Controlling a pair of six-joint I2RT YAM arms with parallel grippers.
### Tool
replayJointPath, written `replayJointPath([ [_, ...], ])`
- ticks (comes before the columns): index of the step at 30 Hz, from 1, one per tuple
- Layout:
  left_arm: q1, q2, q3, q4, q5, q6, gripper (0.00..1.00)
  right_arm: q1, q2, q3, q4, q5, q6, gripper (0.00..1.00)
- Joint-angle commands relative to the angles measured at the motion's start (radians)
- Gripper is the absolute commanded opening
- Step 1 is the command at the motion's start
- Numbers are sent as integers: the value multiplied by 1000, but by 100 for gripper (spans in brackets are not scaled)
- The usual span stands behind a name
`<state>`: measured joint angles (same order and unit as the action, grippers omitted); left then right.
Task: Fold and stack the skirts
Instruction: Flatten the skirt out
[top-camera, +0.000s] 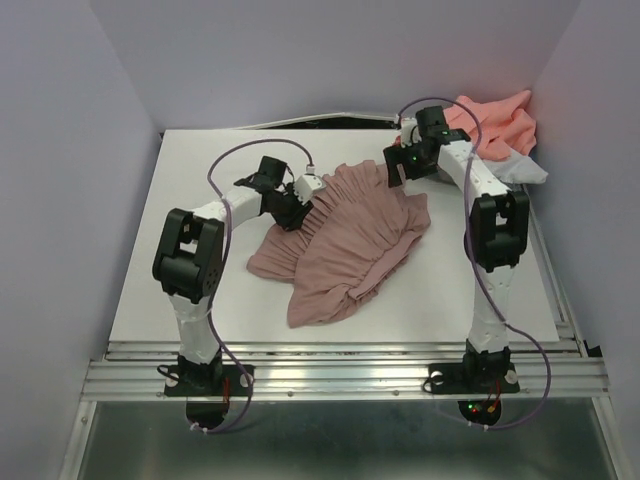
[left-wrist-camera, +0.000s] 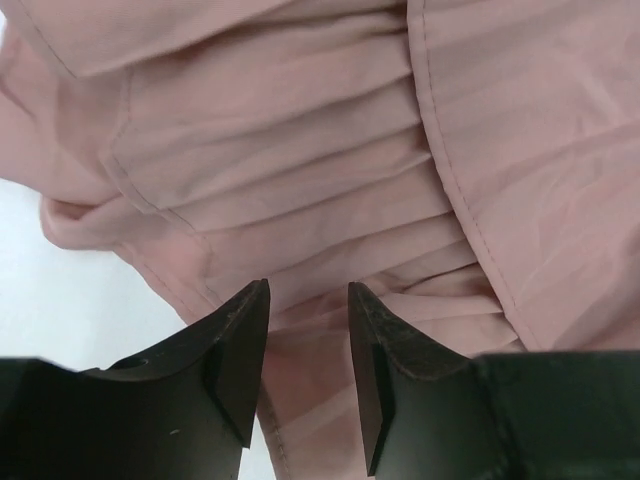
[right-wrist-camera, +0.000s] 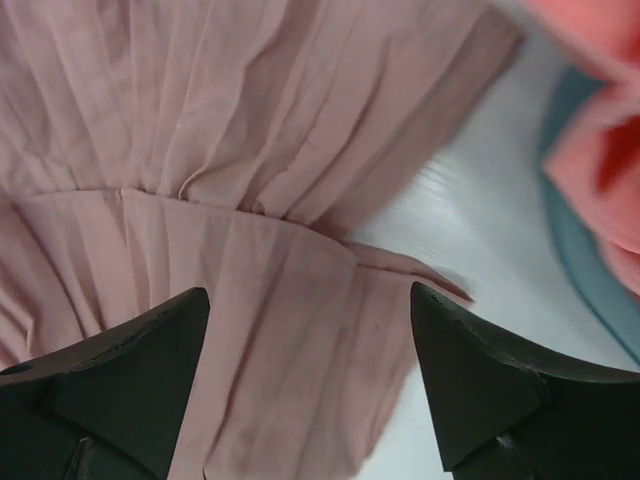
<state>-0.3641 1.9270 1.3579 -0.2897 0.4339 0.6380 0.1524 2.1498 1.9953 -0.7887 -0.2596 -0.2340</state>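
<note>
The mauve-pink pleated skirt (top-camera: 345, 245) lies spread and rumpled in the middle of the white table (top-camera: 190, 190). My left gripper (top-camera: 293, 207) is low over its left part. In the left wrist view (left-wrist-camera: 309, 290) the jaws stand a little apart, with skirt cloth (left-wrist-camera: 300, 150) under and between the tips. My right gripper (top-camera: 397, 170) is wide open over the skirt's far right corner (right-wrist-camera: 250, 120), holding nothing (right-wrist-camera: 310, 295). Coral-salmon cloth (top-camera: 495, 120) is heaped at the back right, with pale white-blue cloth (top-camera: 525, 168) under it.
A strip of the white-blue cloth (right-wrist-camera: 580, 260) shows beside the coral cloth (right-wrist-camera: 600, 130) in the right wrist view. Lilac walls enclose the table on three sides. A metal rail (top-camera: 340, 375) runs along the near edge by the arm bases.
</note>
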Motion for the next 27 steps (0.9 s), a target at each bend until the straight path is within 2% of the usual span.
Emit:
replayJointPath([
  [1,10,-91,-69,55,-3,-15,48,72,90,-12,49,109,117,87],
  [4,10,-128,-124,54,-3,-12,48,81,140,-4,60,74,124,85],
  [6,10,-152,-166,31,-3,11,45,104,186,-4,71,59,119,80],
  [11,10,-232,-244,-72,11,144,35,171,266,16,158,-15,96,56],
  [16,5,-324,-330,-147,51,233,34,249,304,63,258,-127,-13,50],
  [18,2,-342,-335,-175,83,236,36,286,317,98,288,-151,-50,52],
  [20,-2,-367,-333,-190,117,227,43,296,329,129,313,-159,-65,59],
  [23,-15,-420,-316,-180,108,184,54,296,314,203,329,-115,-77,78],
  [24,-13,-462,-303,-180,100,172,60,296,262,203,329,-74,-121,84],
  [25,-13,-462,-296,-181,92,172,60,296,262,180,329,-73,-122,84],
  [27,-13,-535,-296,-193,65,184,66,296,129,66,332,-49,-186,89],
])
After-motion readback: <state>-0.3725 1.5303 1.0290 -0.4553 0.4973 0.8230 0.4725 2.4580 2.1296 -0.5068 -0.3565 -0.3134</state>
